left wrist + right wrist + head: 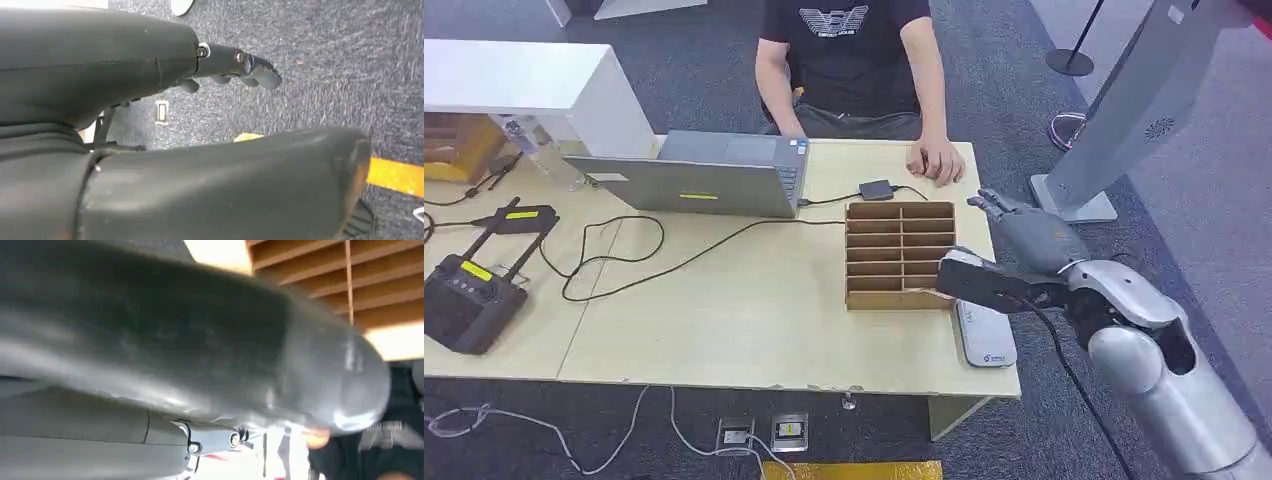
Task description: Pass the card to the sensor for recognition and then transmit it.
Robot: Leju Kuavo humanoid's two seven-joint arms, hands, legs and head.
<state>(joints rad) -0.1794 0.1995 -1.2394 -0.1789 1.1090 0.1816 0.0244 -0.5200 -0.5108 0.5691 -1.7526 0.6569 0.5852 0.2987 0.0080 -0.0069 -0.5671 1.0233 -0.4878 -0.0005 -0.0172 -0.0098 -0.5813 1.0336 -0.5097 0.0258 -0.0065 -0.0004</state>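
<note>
My right hand [1022,232] hovers just past the right side of a wooden slotted rack [899,255] on the table, fingers stretched out toward the person, nothing visible in it. A white flat sensor pad [984,340] lies on the table near the front right corner, below my right wrist. In the right wrist view the thick grey thumb [225,350] is blurred in front of the rack's slots [320,275]. My left hand [235,65] hangs over the carpet, its fingers loosely bent and apart from the thumb, holding nothing. I cannot make out a card.
A person sits across the table [724,310], one hand [939,160] resting near its far right corner. A laptop [714,175], a small black adapter [876,189], cables and a black controller [464,300] lie to the left. A white kiosk stand [1124,110] rises at right.
</note>
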